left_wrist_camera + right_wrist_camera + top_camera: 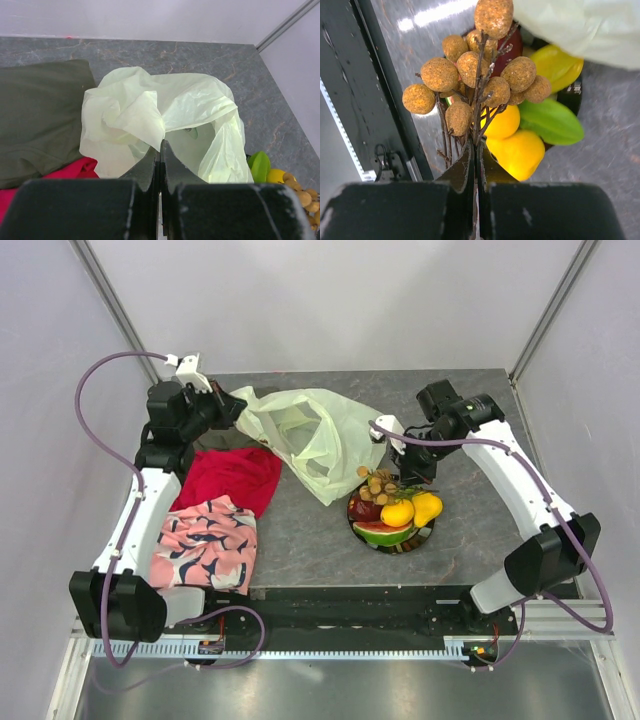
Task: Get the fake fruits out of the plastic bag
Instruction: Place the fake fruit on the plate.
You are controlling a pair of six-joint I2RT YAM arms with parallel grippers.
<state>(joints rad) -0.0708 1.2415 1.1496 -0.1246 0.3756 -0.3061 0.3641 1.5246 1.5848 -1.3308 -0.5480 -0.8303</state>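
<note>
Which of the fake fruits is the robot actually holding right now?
The brownish grape bunch: the right gripper is shut on its stems. The other fruits lie ungripped on the plate.

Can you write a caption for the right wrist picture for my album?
Right claw pinches the grape bunch by its stems, over the other fruits.

No text, label, brand or number legible in any of the 3 views.

Plastic bag (190, 100): 1 small dark mark on the inner wall, left wrist view, too blurred to read as print.

Small boards (208, 646) on the rail under the arm bases, top view: too small to make out any marking.

Patterned cloth (205, 540): pattern only.
</note>
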